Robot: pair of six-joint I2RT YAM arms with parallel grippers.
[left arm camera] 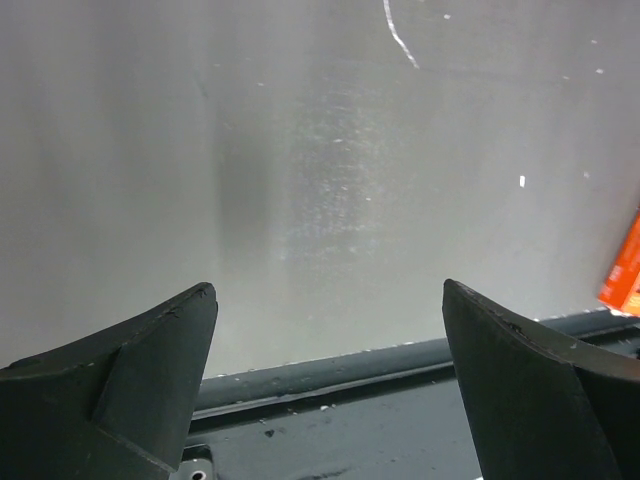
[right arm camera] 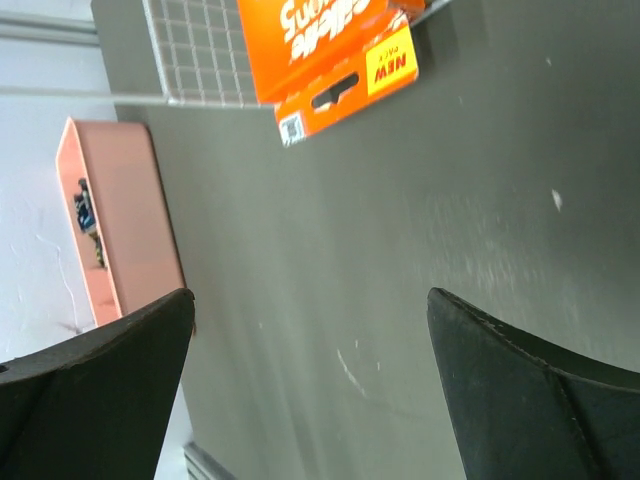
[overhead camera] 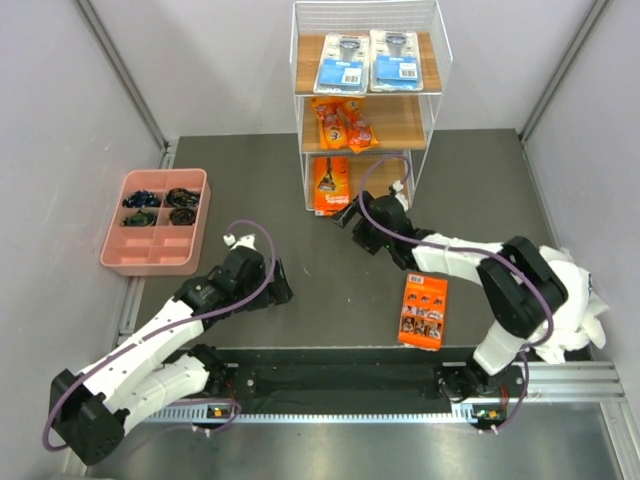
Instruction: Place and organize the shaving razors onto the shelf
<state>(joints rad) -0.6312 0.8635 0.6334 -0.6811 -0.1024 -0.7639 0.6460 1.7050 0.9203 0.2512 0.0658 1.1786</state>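
Observation:
The white wire shelf [overhead camera: 437, 75] stands at the back. Two clear-and-blue blister cards [overhead camera: 342, 62] [overhead camera: 394, 59] lie on its top board, two small orange pouches [overhead camera: 343, 125] on the middle board, and a long orange-black box [overhead camera: 330, 185] on the bottom board, sticking out the front; its end shows in the right wrist view [right arm camera: 335, 50]. An orange card [overhead camera: 423, 311] lies flat on the table near the right arm; its edge shows in the left wrist view [left arm camera: 624, 268]. My right gripper [overhead camera: 347, 218] is open and empty just in front of the box. My left gripper [overhead camera: 283, 290] is open and empty over bare table.
A pink compartment tray [overhead camera: 137, 262] with small dark items sits at the left, also in the right wrist view [right arm camera: 125, 220]. A black rail [overhead camera: 340, 378] runs along the near table edge between the arm bases. Grey walls close in both sides.

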